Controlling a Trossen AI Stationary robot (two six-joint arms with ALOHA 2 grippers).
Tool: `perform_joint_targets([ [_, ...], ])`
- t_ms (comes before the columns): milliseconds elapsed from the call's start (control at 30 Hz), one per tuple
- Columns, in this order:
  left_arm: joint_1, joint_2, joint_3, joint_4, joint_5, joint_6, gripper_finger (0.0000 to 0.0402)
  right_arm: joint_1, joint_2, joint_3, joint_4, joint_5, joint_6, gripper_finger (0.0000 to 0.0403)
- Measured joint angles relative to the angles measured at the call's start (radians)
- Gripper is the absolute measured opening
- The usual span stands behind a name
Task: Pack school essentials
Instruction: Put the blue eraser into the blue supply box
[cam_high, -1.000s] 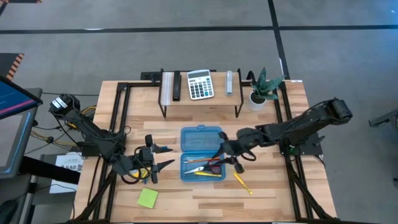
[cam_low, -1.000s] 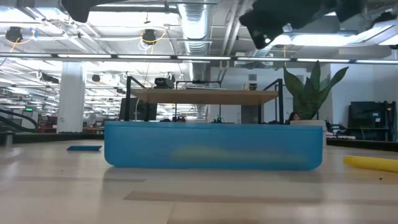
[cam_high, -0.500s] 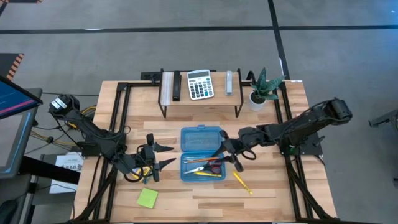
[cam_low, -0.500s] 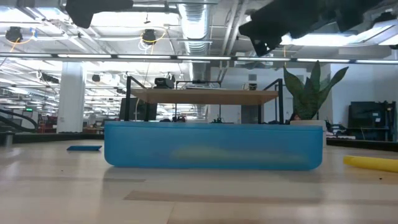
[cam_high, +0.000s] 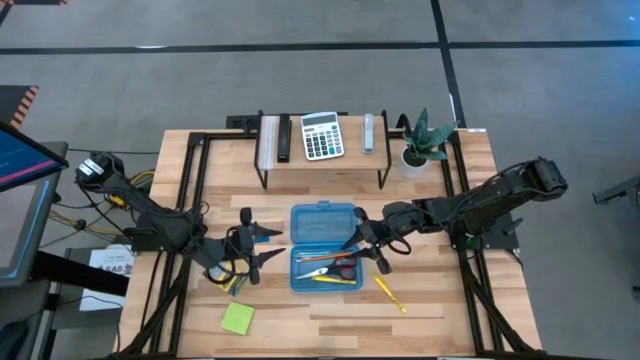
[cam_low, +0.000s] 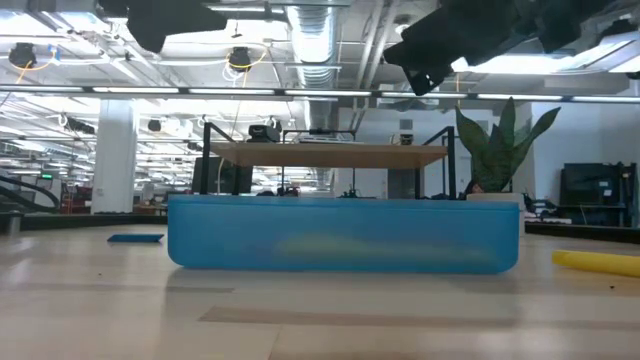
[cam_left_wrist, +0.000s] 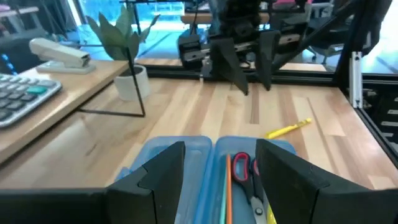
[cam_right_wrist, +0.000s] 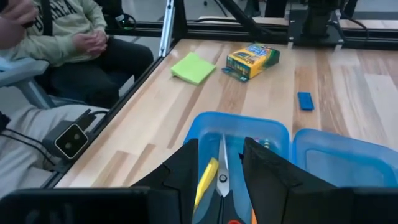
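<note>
Two dark jointed arms (yellow cable on left)

The tabletop is pale striped wood framed by black rails. On it sits a translucent blue case holding red-handled scissors, an orange pencil and a yellow marker. A yellow marker lies outside. The sticky-note pad is lime green, the crayon box yellow and green, the eraser blue, the calculator white and grey.

Blue case between left gripper and right gripper
</note>
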Motion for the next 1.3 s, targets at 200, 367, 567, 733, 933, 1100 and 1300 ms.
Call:
perform_joint_targets([
  [200,0.0,0.011,0.0,-0.01,0.003,-0.056,0.0188,0.001,0.0,0.0,0.001,-0.002,0.0,0.0141],
  [367,-0.007,0.031,0.001,-0.046,0.007,-0.137,0.0188,0.001,0.0,0.0,-0.016,-0.002,-0.001,0.0141],
  [567,-0.016,0.043,0.001,-0.131,0.023,-0.243,0.0188,0.001,0.004,0.0,-0.019,-0.002,-0.02,0.0141],
  [733,-0.016,0.043,0.001,-0.227,0.025,-0.313,0.0188,0.001,0.004,0.0,-0.02,-0.001,-0.019,0.0141],
  [933,0.001,0.039,0.001,-0.285,0.052,-0.332,0.0188,0.001,0.004,0.0,-0.021,-0.001,-0.019,0.0141],
  [1100,0.027,0.035,0.001,-0.32,0.12,-0.344,0.0188,0.001,0.002,0.0,-0.021,-0.001,-0.019,0.0141],
  [1300,0.045,0.035,0.001,-0.378,0.134,-0.419,0.0188,0.001,0.002,0.0,-0.023,-0.001,0.006,0.0141],
])
